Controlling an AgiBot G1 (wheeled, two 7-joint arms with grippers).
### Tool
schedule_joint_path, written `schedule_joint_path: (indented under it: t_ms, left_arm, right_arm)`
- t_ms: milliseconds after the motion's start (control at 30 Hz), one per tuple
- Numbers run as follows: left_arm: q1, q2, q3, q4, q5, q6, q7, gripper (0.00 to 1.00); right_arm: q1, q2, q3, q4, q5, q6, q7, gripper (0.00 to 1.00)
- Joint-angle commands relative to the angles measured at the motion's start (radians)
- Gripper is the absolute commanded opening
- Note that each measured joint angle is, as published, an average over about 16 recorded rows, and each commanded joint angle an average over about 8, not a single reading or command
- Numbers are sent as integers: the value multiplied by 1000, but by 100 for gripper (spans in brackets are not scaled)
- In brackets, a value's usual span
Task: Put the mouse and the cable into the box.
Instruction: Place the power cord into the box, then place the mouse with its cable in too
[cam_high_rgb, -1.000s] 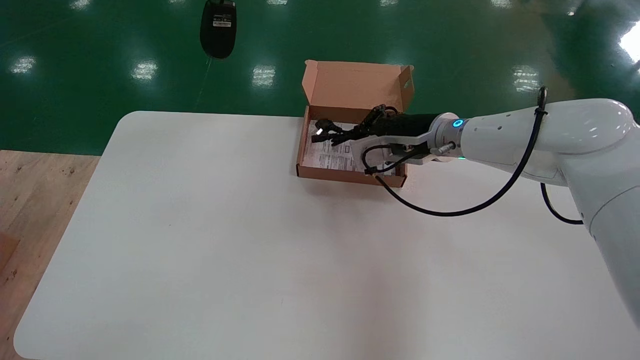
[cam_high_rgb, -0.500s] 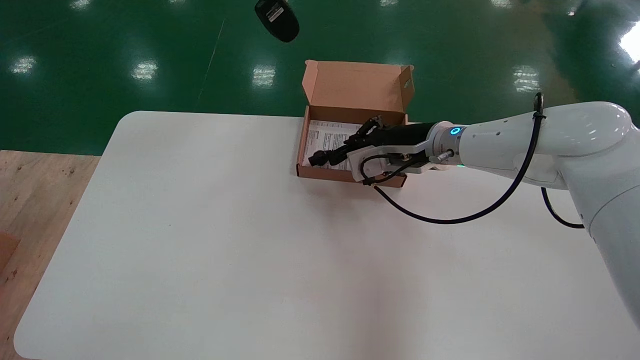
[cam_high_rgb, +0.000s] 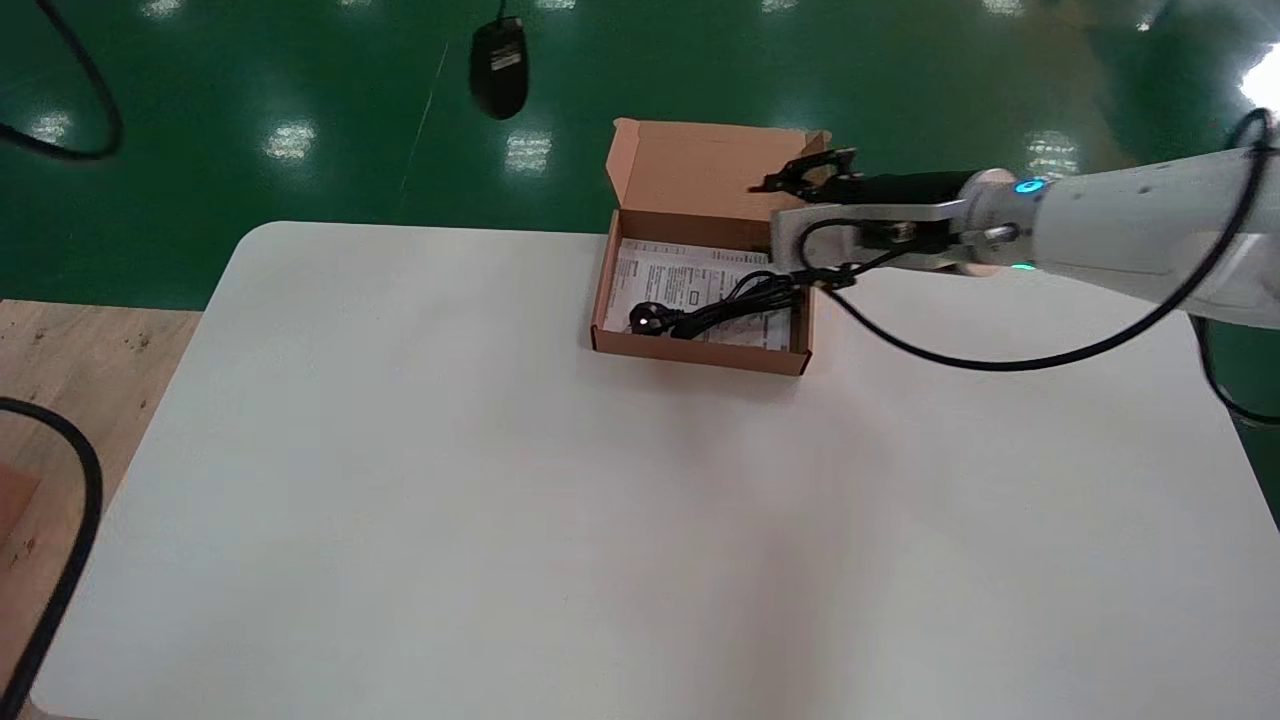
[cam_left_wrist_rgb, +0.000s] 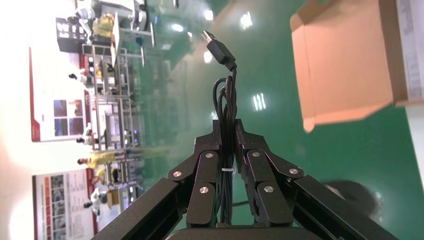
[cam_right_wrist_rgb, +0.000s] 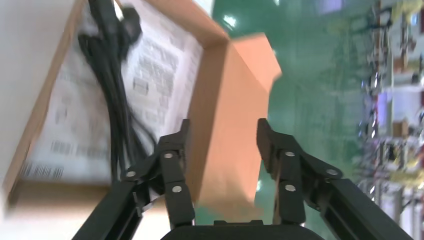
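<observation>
Cable (cam_high_rgb: 720, 308) lies in the box (cam_high_rgb: 697, 352) on a printed sheet (cam_high_rgb: 668, 275), its plug toward the front left corner. The box sits at the far edge of the table (cam_high_rgb: 480, 500). Right gripper (cam_high_rgb: 790, 172) hovers over the box's rear right, by the raised lid, with fingers partly open and empty. Mouse (cam_high_rgb: 498, 68) hangs in the air beyond the table, off the box's rear left. Left gripper (cam_left_wrist_rgb: 227, 131) is clamped tight on a bundled cord (cam_left_wrist_rgb: 226, 95), with the USB plug (cam_left_wrist_rgb: 217, 47) sticking out past the fingertips.
</observation>
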Motion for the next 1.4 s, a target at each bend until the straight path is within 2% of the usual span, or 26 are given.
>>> schedule_joint_path:
  t_ms: [33, 233, 500, 900, 1233, 1400]
  left_arm:
    - [26, 10, -7, -10, -9, -22, 4, 0]
    - [152, 21, -27, -85, -64, -48, -7, 0]
    - [281, 27, 6, -216, -134, -44, -40, 0]
    - [391, 25, 131, -306, -229, -49, -112, 0]
    - [446, 19, 236, -299, -245, -23, -135, 0]
    - [446, 21, 275, -303, -243, -60, -137, 0]
  right_arm:
    - [27, 38, 15, -19, 22, -35, 10, 100]
    - [88, 168, 22, -64, 26, -86, 20, 100]
    - [124, 281, 8, -97, 1, -81, -5, 100]
    - [150, 367, -10, -123, -27, -74, -22, 100]
    - [192, 418, -35, -117, -64, -80, -37, 100]
    - [218, 440, -49, -111, -85, -87, -41, 100]
